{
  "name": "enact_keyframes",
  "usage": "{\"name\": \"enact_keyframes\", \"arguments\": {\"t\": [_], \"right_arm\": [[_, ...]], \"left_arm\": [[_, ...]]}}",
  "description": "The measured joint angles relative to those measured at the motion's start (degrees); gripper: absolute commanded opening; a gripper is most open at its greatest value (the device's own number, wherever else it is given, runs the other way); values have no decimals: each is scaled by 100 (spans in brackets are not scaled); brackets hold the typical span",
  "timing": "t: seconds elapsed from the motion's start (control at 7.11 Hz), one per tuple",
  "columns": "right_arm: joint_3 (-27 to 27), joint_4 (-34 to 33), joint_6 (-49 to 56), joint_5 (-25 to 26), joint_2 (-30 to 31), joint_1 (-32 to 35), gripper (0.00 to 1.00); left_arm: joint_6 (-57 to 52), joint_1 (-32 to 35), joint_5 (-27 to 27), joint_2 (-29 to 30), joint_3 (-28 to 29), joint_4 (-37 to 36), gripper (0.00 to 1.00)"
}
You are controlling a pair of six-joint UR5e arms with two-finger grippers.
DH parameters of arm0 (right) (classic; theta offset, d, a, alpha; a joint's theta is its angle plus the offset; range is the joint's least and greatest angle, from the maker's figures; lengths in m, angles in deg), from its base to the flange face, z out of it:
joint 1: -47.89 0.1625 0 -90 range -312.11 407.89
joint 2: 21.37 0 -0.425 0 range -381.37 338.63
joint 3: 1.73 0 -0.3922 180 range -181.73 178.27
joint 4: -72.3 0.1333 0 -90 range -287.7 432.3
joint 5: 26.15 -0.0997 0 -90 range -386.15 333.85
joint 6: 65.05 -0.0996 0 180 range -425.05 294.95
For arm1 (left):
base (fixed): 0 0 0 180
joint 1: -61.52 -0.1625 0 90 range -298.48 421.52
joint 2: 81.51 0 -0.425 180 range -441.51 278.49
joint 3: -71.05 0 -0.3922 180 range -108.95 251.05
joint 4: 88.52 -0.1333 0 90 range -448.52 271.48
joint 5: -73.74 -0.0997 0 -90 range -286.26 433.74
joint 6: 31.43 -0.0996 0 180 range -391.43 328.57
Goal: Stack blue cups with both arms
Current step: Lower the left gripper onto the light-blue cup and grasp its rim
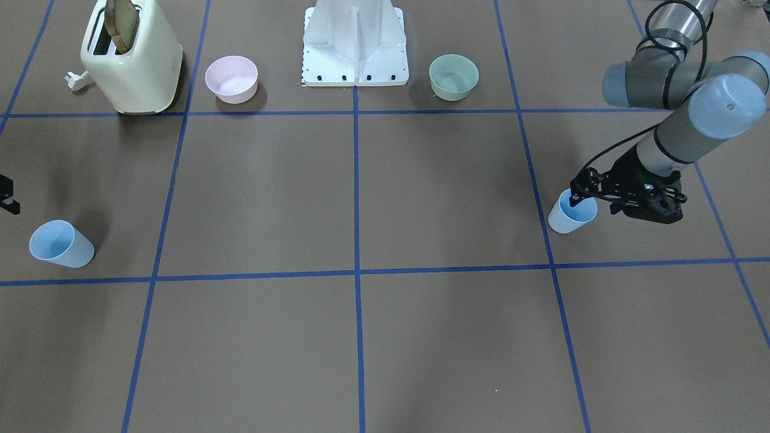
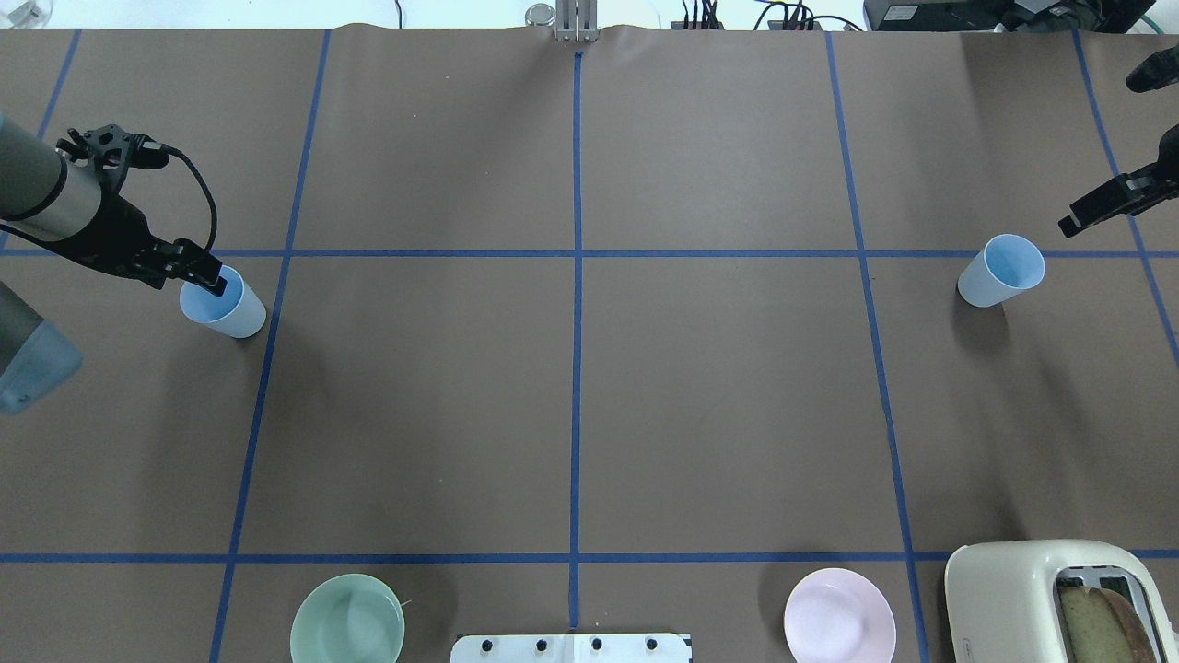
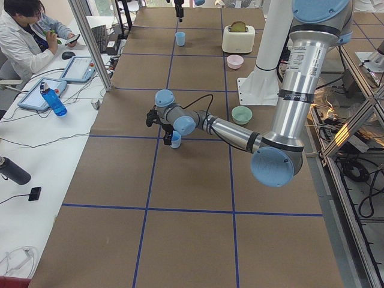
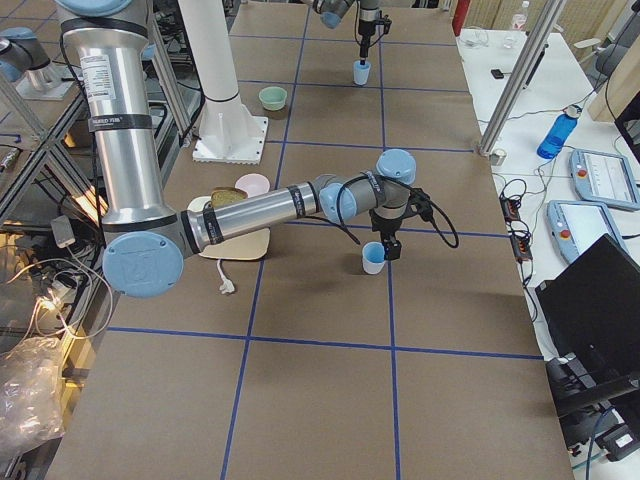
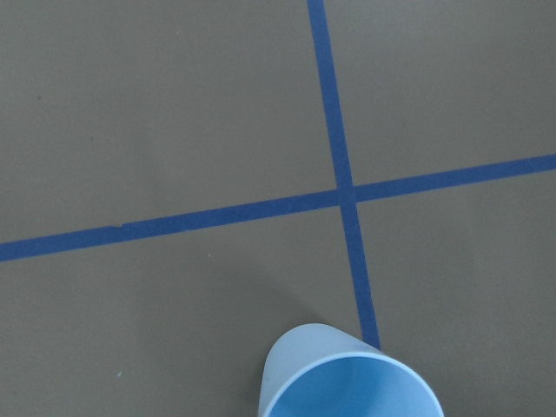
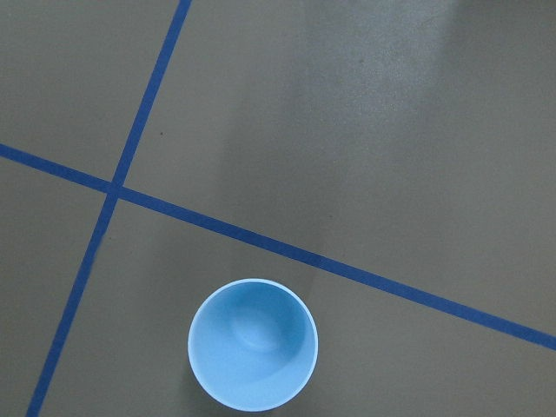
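One blue cup (image 2: 224, 303) stands upright at the table's left, also in the front view (image 1: 571, 211) and at the bottom edge of the left wrist view (image 5: 352, 375). My left gripper (image 2: 207, 276) is at its rim, one fingertip (image 1: 572, 199) inside the cup, jaws apart. The other blue cup (image 2: 1002, 270) stands upright at the right, also in the front view (image 1: 60, 243) and the right wrist view (image 6: 253, 344). My right gripper (image 2: 1073, 221) is open and empty, hovering just beside and above this cup, apart from it.
A green bowl (image 2: 347, 619), a pink bowl (image 2: 839, 615) and a cream toaster (image 2: 1059, 603) holding toast stand along the robot's edge, either side of the white base (image 2: 571, 647). Blue tape lines grid the brown table.
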Motion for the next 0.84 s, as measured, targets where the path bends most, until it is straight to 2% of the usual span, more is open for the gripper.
{"name": "enact_keyframes", "arguments": {"t": [0.28,0.56,0.84], "right_arm": [[2,6,2,2,11,-3,98],[3,8,14,2,14,-3,98],[14,9,25,2,9,-12,98]], "left_arm": [[-19,-7,6,-19,42,18,64],[-10,-40,9,-12,146,22,35],[3,-63,33,33,201,23,0]]}}
